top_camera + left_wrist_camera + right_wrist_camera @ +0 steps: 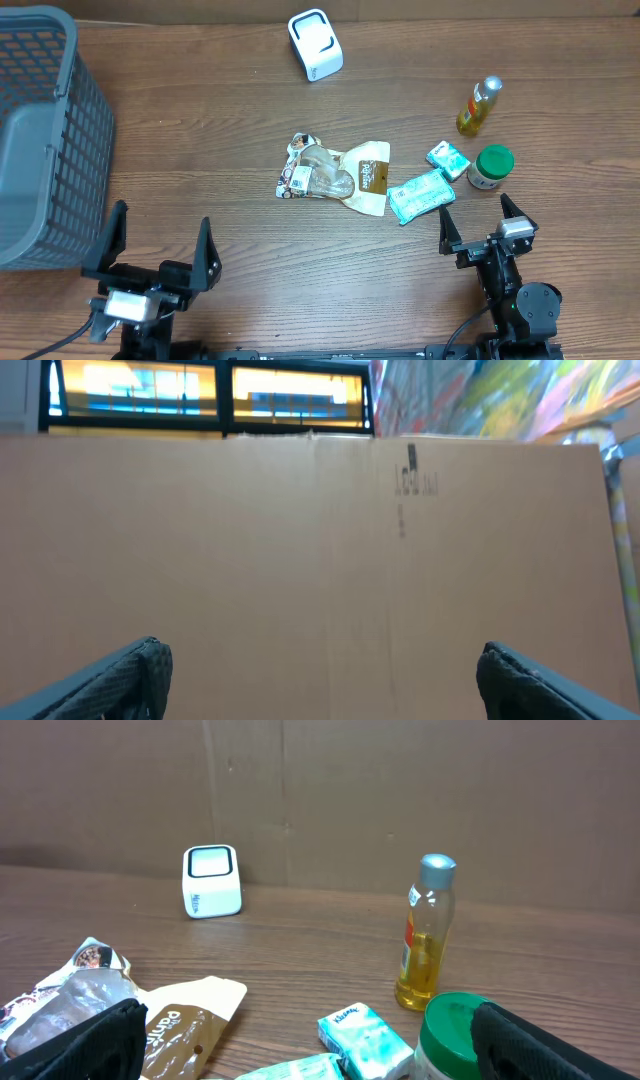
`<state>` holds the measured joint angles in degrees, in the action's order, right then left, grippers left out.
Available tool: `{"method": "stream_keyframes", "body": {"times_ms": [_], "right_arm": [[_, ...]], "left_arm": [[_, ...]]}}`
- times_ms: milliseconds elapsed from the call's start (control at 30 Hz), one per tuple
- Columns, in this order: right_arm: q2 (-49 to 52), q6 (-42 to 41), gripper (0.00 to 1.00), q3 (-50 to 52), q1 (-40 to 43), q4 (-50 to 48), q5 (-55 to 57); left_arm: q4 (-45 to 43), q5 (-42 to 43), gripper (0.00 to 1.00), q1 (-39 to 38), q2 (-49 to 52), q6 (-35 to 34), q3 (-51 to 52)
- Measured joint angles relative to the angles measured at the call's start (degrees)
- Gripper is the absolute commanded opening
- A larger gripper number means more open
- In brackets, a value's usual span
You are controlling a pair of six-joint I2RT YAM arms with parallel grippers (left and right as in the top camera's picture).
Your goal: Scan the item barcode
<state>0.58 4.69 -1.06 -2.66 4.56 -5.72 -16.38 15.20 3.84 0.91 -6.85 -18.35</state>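
Grey basket (50, 150), bottle (478, 107) of yellow liquid; left gripper (162, 216), right gripper (474, 207) spread wide, empty

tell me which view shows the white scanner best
Overhead: the white scanner shows whole, unblocked, with its place near the far table edge. The right wrist view shows it from the side. The left wrist view misses it, facing a cardboard wall.

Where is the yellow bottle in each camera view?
Overhead: the bottle is at the upper right, just beyond the green-lidded jar.
Left wrist: not in it; only cardboard shows.
Right wrist: the bottle stands upright right of centre, behind the jar.
Shared landmark: the white scanner, left of the bottle in both views.
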Motion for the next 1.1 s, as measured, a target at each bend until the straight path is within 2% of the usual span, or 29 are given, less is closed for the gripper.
{"method": "stream_keyframes", "body": {"times_ms": [267,500,667,900,1100], "right_arm": [[0.0,0.0,1.00,0.0,0.0,0.0,0.0],[0.0,0.0,1.00,0.0,0.0,0.0,0.0],[0.0,0.0,1.00,0.0,0.0,0.0,0.0],[0.0,0.0,1.00,0.0,0.0,0.0,0.0],[0.0,0.0,1.00,0.0,0.0,0.0,0.0]], "left_arm": [[-1.0,-1.8,1.00,0.0,0.0,0.0,7.5],[-9.6,-2.5,0.99,0.0,0.0,0.0,14.8],[-11.0,-2.6,1.00,0.0,0.0,0.0,17.3],[-5.1,-3.5,1.00,0.0,0.0,0.0,17.8],[6.7,-4.5,0.99,0.0,0.0,2.1,17.9]]}}
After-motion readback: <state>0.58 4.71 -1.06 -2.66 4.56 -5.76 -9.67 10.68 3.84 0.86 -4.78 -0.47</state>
